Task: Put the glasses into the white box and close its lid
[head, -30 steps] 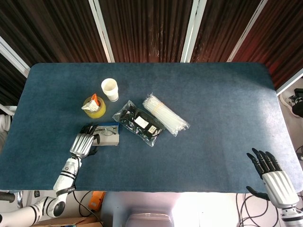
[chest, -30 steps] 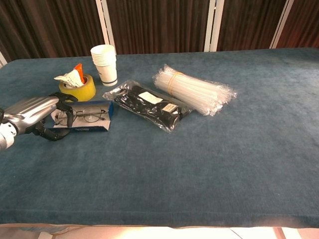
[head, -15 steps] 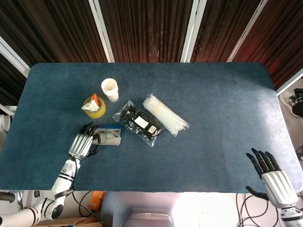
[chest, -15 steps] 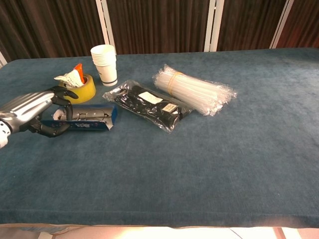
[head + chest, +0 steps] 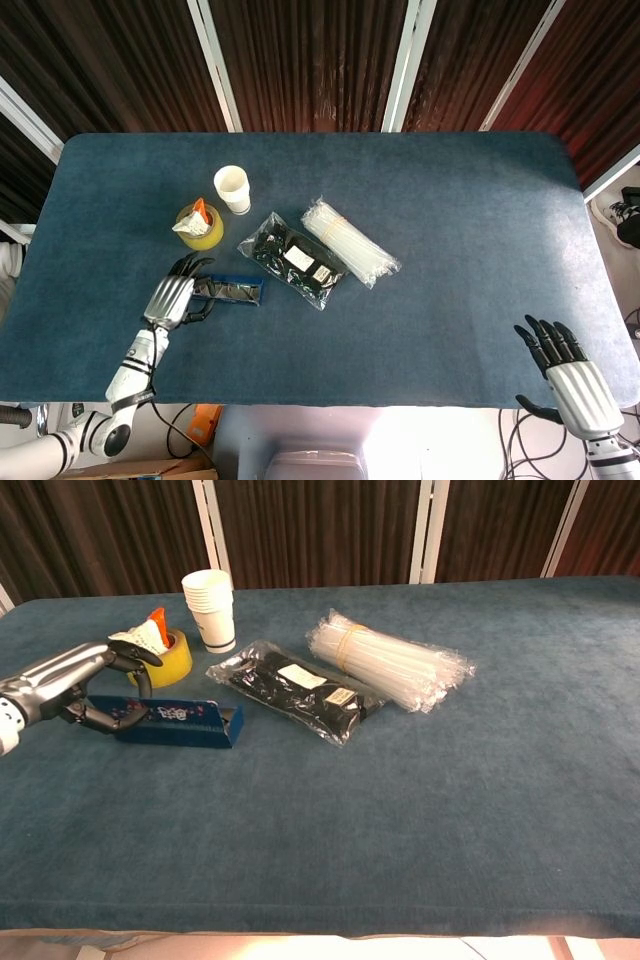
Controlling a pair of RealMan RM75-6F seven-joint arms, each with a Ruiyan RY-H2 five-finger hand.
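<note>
Near the table's front-left, the left hand [image 5: 75,685] rests its curled fingers on the left end of the box [image 5: 175,723]; whether it truly grips is unclear. A second ago the box lay open with the glasses visible inside on the white interior. Now the blue lid is partly closed, still standing up, and the glasses still show through the open top. Judgement: task not complete; folding the lid down shut and releasing remain. Right hand [image 5: 570,372] hangs off the table's front-right edge, fingers spread, holding nothing. Yellow tape roll [image 5: 160,655] sits just behind the box.
</note>
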